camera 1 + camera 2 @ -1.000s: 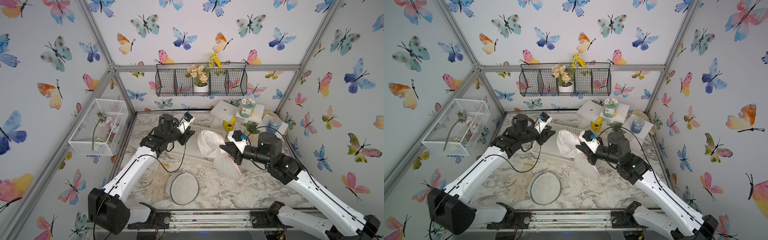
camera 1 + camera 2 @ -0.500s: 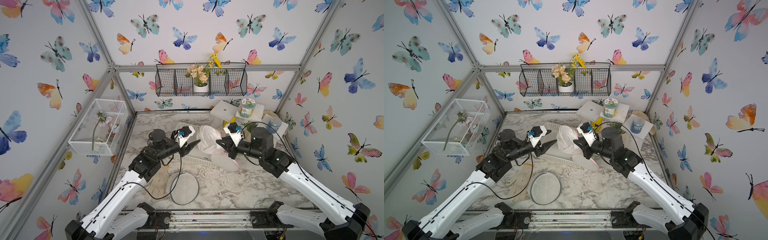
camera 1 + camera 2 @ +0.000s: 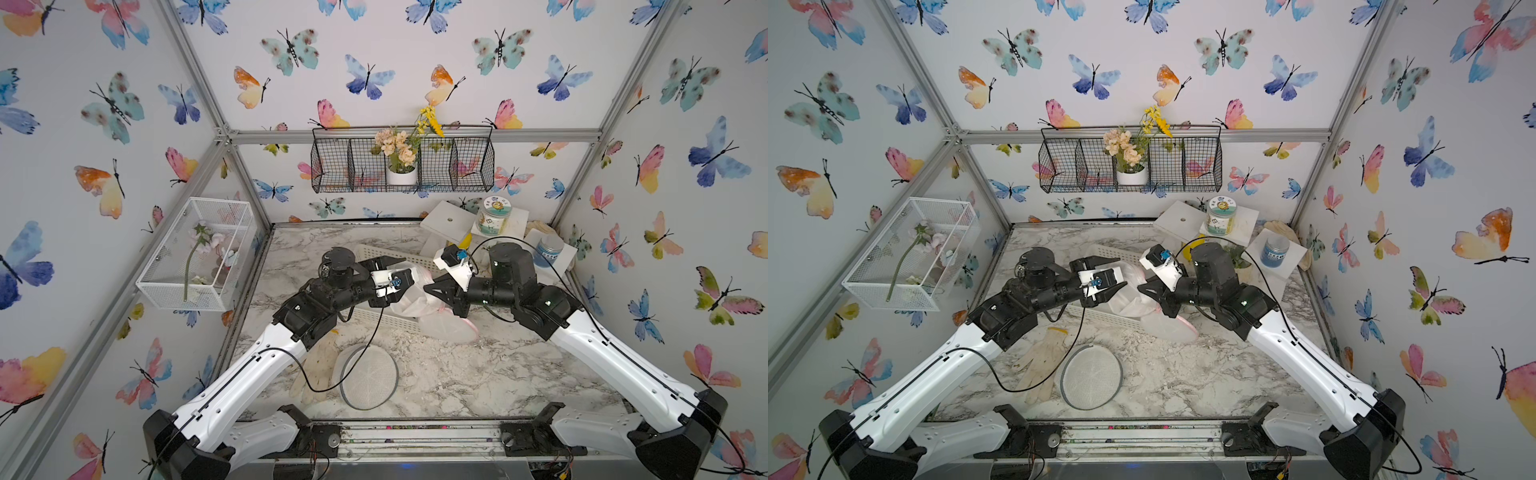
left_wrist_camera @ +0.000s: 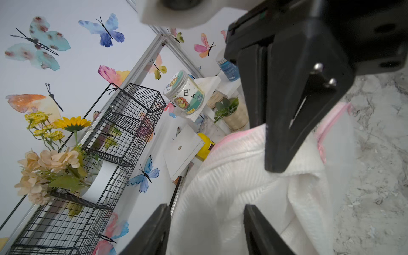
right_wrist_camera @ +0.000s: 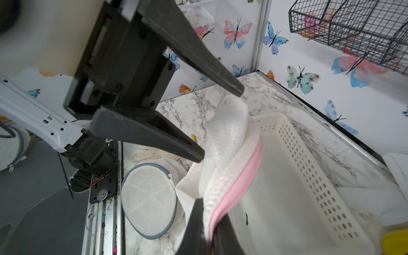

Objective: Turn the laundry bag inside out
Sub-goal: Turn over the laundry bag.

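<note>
The white mesh laundry bag with pink zipper trim (image 3: pixel 409 301) hangs over the white perforated plastic basket (image 5: pixel 309 165), its pink edge pinched in the closed right gripper (image 5: pixel 208 212); the left gripper (image 5: pixel 219 123) gapes beside it, empty.

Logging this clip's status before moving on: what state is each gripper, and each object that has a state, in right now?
laundry bag: partly lifted, bunched, pinched at its pink edge.
right gripper: shut on laundry bag.
left gripper: open beside the laundry bag.
round mesh bag: flat on table.
glove: flat on table.
basket: open side up.
printed jar: upright, lid on.
</note>
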You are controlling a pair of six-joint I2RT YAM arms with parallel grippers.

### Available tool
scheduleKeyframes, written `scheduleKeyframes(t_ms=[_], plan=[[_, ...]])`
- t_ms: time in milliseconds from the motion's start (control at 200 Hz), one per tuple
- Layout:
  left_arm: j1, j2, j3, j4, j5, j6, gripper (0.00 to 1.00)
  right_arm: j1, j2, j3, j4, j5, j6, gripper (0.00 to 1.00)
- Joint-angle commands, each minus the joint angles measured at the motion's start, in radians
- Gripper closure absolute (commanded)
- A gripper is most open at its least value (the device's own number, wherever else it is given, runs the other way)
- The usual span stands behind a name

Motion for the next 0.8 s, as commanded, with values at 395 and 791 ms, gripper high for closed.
scheduleKeyframes(t_ms=[395,791], plan=[[0.033,0.129,0.186,-0.307,0.126,0.173,0.43,0.003,0.063,0.105,-0.203,-0.095,-0.322,0.98],[0.077,0.182,0.279,-0.517,0.294,0.170,0.54,0.004,0.063,0.109,-0.197,-0.051,-0.448,0.98]])
